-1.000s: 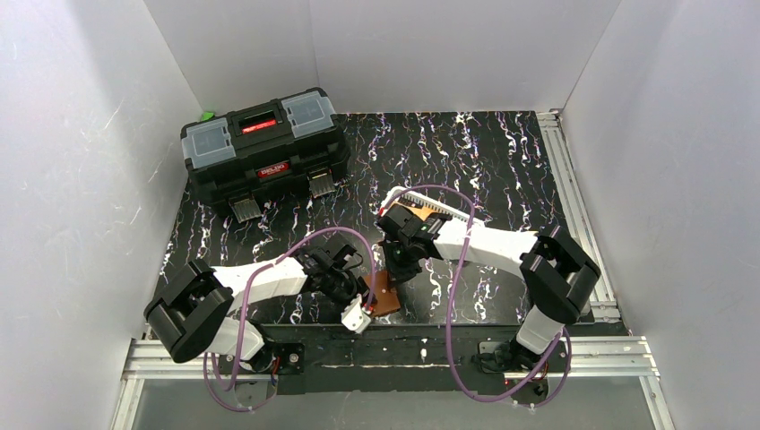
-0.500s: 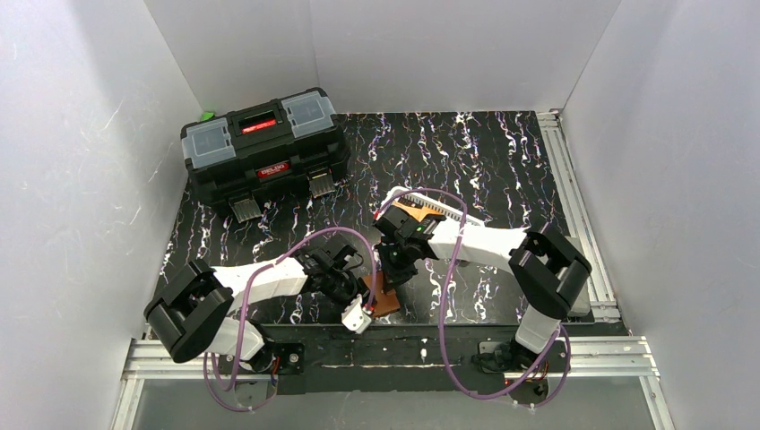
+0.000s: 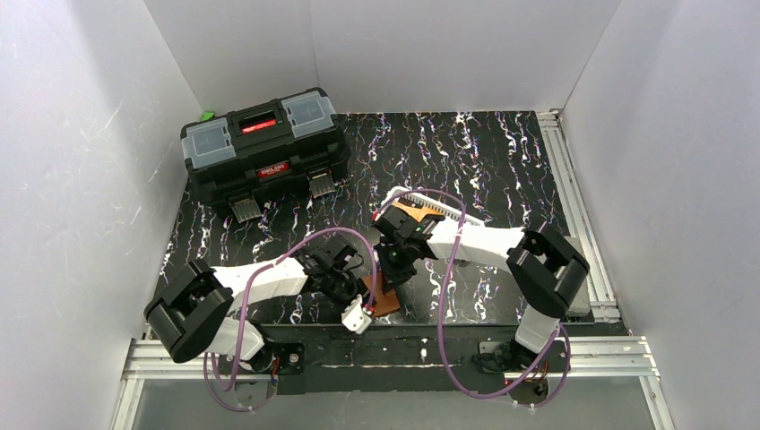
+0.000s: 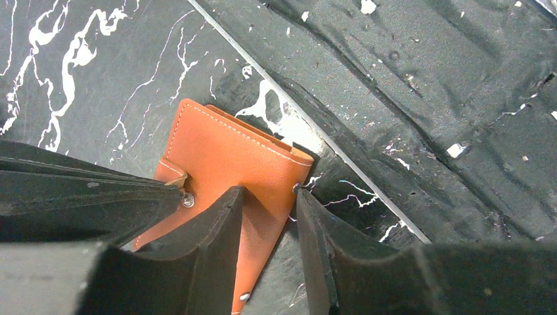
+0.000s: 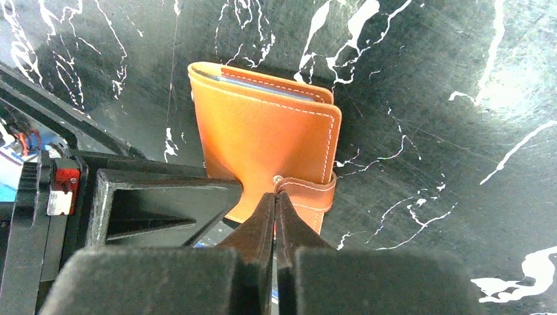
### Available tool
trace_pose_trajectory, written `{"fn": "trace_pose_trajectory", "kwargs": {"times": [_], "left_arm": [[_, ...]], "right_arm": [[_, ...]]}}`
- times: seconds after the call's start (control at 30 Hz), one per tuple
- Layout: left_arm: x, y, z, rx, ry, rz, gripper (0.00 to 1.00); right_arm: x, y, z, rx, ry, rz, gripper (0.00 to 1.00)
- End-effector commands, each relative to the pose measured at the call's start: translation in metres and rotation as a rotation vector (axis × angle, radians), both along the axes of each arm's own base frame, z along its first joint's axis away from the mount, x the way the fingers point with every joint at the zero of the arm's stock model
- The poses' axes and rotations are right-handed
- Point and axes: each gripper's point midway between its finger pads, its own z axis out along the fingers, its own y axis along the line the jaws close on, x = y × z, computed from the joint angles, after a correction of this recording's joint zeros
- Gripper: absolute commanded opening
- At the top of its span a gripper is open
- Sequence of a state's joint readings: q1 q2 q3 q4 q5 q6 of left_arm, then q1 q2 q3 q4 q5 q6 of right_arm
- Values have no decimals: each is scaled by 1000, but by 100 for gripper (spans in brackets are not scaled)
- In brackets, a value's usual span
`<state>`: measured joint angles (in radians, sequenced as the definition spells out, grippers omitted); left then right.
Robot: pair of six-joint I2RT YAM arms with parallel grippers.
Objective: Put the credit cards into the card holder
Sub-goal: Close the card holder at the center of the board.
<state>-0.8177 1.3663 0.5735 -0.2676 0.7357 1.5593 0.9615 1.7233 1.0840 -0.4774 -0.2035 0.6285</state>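
The card holder [image 3: 387,299], a brown leather wallet, lies folded shut on the table by the front edge. In the left wrist view the card holder [image 4: 230,157] sits under my left gripper [image 4: 269,193], which is open. One finger rests on the leather and the other stands at its corner. My right gripper [image 5: 275,195] is shut on the holder's snap tab [image 5: 309,191], pinching its free end by the snap. In the top view the left gripper [image 3: 373,294] and right gripper [image 3: 391,274] meet over the holder. Orange credit cards [image 3: 408,213] stand in a white basket, partly hidden behind the right arm.
A big black toolbox [image 3: 264,148] stands at the back left. The white slotted basket [image 3: 441,205] sits mid-table behind the right arm. The table's front edge and metal rail [image 3: 421,345] run just beyond the holder. White walls close in three sides.
The right arm has shifted slightly left and nearer, toward the card holder. The left arm and the holder have not visibly moved.
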Motion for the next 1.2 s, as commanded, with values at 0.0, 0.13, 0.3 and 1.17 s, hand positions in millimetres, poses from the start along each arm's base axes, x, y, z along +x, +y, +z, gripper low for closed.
{"fn": "trace_pose_trajectory", "kwargs": {"times": [0.0,0.13,0.3,1.17], "left_arm": [[-15,21,-16,116,66,18,33],[-15,20,-15,113,65,16,32],[-15,20,-15,112,68,19,32],[-15,16,-12,106,70,24,29]], "right_arm": [[2,15,4,44,11,18,1],[5,16,4,43,2,15,1],[9,18,4,43,-11,6,1],[10,22,-8,12,22,10,1]]}}
